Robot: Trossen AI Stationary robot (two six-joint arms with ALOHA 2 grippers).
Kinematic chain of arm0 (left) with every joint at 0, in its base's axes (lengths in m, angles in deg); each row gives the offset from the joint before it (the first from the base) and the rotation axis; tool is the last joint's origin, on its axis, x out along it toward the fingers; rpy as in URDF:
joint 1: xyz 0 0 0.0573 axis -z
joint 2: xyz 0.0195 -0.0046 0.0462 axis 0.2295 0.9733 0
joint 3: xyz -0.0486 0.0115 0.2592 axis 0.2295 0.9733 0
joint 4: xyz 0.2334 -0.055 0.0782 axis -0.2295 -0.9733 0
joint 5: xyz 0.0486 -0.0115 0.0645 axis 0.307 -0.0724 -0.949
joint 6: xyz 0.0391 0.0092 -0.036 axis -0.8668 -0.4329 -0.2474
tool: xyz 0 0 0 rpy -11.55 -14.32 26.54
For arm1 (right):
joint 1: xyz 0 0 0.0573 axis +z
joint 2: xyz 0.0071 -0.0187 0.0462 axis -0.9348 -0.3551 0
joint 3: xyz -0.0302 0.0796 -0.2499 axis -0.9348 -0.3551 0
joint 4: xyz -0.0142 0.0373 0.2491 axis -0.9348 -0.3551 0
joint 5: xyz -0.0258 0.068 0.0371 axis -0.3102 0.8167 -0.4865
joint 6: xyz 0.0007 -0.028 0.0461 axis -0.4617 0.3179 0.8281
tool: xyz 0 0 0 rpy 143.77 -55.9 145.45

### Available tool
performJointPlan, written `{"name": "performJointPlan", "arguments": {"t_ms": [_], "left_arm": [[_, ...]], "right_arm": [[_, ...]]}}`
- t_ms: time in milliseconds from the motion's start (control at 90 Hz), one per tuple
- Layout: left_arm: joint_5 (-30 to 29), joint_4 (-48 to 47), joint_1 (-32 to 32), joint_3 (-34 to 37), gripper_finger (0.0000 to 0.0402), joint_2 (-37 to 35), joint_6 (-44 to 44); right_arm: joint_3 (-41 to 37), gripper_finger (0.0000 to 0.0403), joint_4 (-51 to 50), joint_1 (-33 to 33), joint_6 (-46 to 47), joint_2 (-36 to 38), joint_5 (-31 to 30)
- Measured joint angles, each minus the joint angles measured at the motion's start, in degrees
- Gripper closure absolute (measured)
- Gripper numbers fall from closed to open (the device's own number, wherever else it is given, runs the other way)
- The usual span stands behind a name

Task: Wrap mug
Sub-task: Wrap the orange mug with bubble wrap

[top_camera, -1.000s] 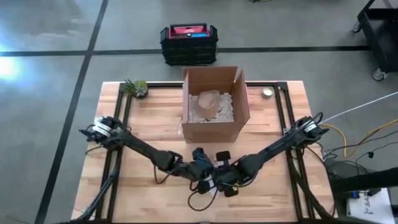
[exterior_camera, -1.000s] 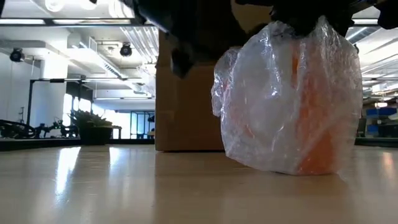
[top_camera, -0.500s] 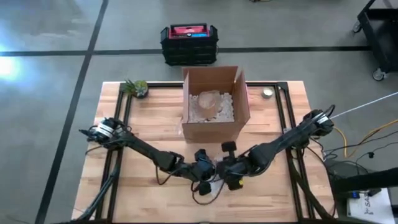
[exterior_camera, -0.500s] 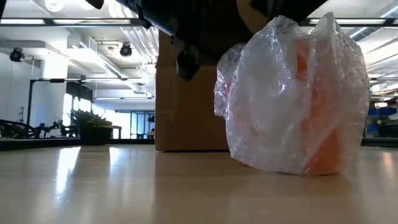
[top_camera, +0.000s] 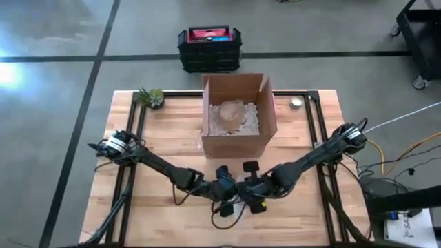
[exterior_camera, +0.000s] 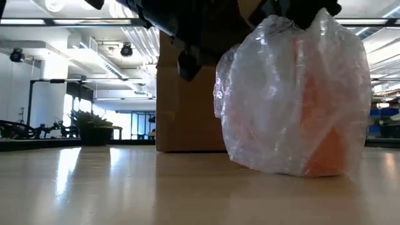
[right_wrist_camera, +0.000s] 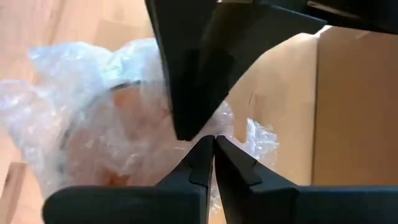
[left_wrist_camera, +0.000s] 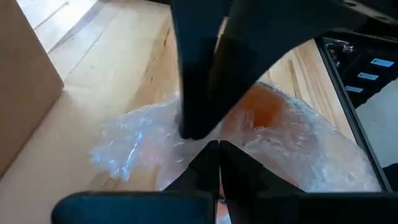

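Both hands meet over the near-centre of the tabletop (top_camera: 165, 131): left hand (top_camera: 231, 201) and right hand (top_camera: 252, 200) sit just beside each other on top of the bundle, each w/ fingers pressed together, pinching a gather of bubble wrap (exterior_camera: 262, 94). Wrist views show each pair of fingers closed to a point on the film. Mug (exterior_camera: 322, 134) is orange, sits inside the wrap on the tabletop, just in front of the cardboard box (top_camera: 236, 114); in the low view it rests on the wood, wrap bunched up toward the hands. Handling, as a guess: mug is stiff and prob. ceramic, so breakable and has some weight; wrap is soft, light, slick and springy, likely to slip out of a thin pinch or unfold if let go. Best hold looks like the mug body through the wrap, not the gathered film at the top, since lifting by film alone could let the mug slide out the loose bottom. Counts: 1 mug, 1 sheet of wrap as far as I can tell, 1 open box w/ pale filler and a wrapped lump inside, 1 small plant (top_camera: 150, 96), 1 black crate (top_camera: 209, 47) on the floor, 2 arms.
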Motion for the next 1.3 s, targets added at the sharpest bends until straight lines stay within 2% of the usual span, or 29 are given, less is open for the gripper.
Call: {"name": "performJointPlan", "arguments": {"t_ms": [311, 511, 711, 811, 922, 1067, 1200, 1300], "left_arm": [[-0.05, 0.07, 0.00, 0.11, 0.0402, 0.07, 0.13], [0.39, -0.32, 0.00, 0.11, 0.0402, -0.76, -0.10], [0.16, -8.50, 0.78, 0.29, 0.0402, -7.28, 0.89], [0.07, -15.29, 2.13, 0.20, 0.0402, -10.51, 5.39], [0.09, -20.81, 4.04, 0.53, 0.0402, -10.84, 12.23], [0.23, -16.45, 5.85, 0.89, 0.0402, -6.32, 13.23], [0.33, -4.44, 5.56, 0.95, 0.0402, -2.68, 10.10], [0.17, 0.35, 4.84, 0.94, 0.0402, -1.59, 7.41]], "right_arm": [[-2.32, 0.0401, 2.49, -0.03, 0.97, -5.32, -0.63], [-2.32, 0.0401, 3.27, 0.08, 1.36, -6.24, 0.67], [-2.49, 0.0401, 3.03, 0.13, 1.67, -6.29, 1.30], [-2.53, 0.0401, 2.99, 0.11, 2.40, -6.29, 1.29], [-2.56, 0.0401, 3.11, 0.15, 2.36, -6.29, 1.32], [-2.67, 0.0401, 3.36, 0.15, 1.98, -6.22, 1.22], [-2.69, 0.0401, 3.76, 0.15, 1.62, -6.03, 0.96], [-2.69, 0.0401, 3.88, 0.15, 1.51, -6.03, 0.67]]}}
